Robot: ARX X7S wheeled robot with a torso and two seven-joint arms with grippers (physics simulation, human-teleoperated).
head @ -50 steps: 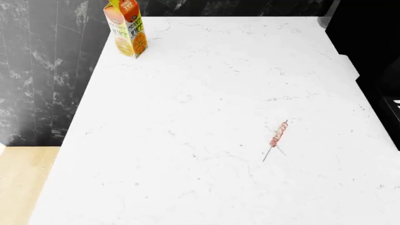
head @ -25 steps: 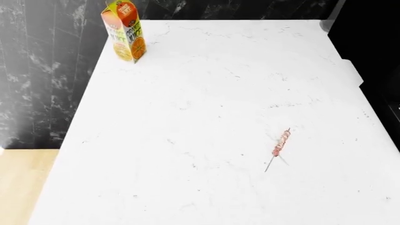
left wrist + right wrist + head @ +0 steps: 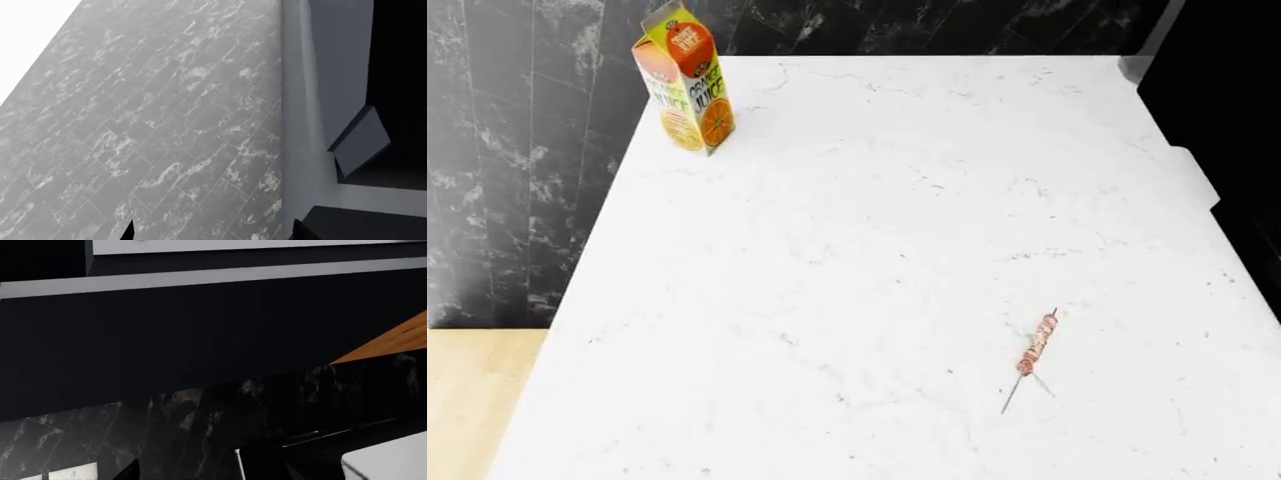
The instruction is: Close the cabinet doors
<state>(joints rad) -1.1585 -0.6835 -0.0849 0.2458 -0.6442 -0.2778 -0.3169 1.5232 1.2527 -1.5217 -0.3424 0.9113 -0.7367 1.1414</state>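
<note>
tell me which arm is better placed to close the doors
Right, tentatively: its wrist view faces a broad black panel, the left's mostly tiled wall. No door handle shows in any view.

Very little of the robot's own body is visible. In the left wrist view, 2 small black pointed tips of the left hand [image 3: 212, 231] poke in at the frame edge, flat and matte, with no markings, screws or cables showing. In the right wrist view, 2 similar black tips of the right hand [image 3: 208, 469] appear at the frame edge, nearly lost against the dark background. The head view shows no part of the robot.
</note>
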